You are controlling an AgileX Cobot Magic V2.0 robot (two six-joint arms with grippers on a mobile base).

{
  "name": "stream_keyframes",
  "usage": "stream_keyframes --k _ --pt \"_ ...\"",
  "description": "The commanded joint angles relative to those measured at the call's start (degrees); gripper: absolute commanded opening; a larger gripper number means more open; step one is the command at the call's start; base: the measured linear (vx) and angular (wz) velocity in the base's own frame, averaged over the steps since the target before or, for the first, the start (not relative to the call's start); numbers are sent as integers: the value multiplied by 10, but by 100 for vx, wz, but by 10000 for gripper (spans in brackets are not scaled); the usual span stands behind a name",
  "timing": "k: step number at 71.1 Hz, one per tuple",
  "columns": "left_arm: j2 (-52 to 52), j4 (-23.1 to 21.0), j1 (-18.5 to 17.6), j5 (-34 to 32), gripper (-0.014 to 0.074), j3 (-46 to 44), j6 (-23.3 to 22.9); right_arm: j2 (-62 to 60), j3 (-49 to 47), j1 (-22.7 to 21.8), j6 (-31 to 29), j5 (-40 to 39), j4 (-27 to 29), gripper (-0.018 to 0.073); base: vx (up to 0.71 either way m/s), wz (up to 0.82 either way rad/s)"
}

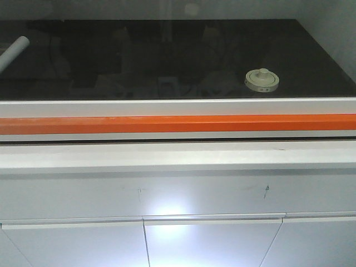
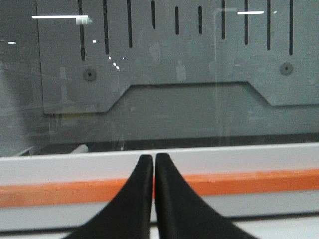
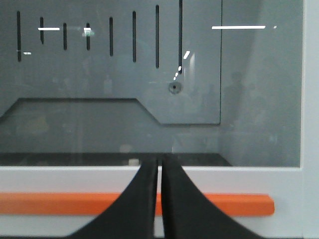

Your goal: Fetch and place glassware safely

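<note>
Jar (image 1: 261,79): upright, lid on, right side of the dark worktop (image 1: 139,50), behind a lowered glass front (image 3: 149,124). Judged: the jar cannot be reached until that front is raised by its orange bar (image 1: 178,123). Left gripper (image 2: 153,158) and right gripper (image 3: 159,160): jaws together, holding nothing, each aimed at the bar. The front view shows the jar and a paper tube (image 1: 14,51) far left; only the wrist views show the jaws

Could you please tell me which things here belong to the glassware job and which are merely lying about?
Job: cream-lidded jar on the dark worktop; left gripper, shut; right gripper, shut.
Lying about: rolled white paper tube, far left.
</note>
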Motion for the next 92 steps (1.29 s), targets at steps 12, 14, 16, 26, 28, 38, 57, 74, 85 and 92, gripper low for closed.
stream_keyframes --k 12,14,16,26,28,38,57,74,85,92 --pt "90 -5 0 -46 -7 -191 -7 49 -188 -2 -14 -30 -2 -4 0 0" --pt "105 -5 0 -40 -7 -214 -7 61 -207 -2 -14 -26 -2 -4 0 0" --pt "122 -5 0 -30 -7 -245 -7 74 -227 -2 -14 -22 -2 -4 0 0" --pt "204 -5 0 18 -7 -366 -7 154 -334 -2 -14 -15 -2 -4 0 0" --pt "219 -5 0 26 -7 -389 -7 169 -355 -2 -14 -14 -2 -4 0 0" --pt "307 -5 0 80 -7 -465 -6 255 -423 -2 -14 13 -2 -4 0 0" --pt "432 -5 0 130 -7 -504 -5 407 -458 -2 -13 85 -2 -4 0 0" --pt "495 -4 0 158 -7 -484 -5 451 -440 -2 -13 125 29 -4 0 0" --pt "487 -6 0 54 -7 -383 -32 434 -360 -2 -13 96 29 -4 0 0" --pt "463 -5 -1 41 -7 -325 -71 409 -297 -2 -13 54 28 -4 0 0"
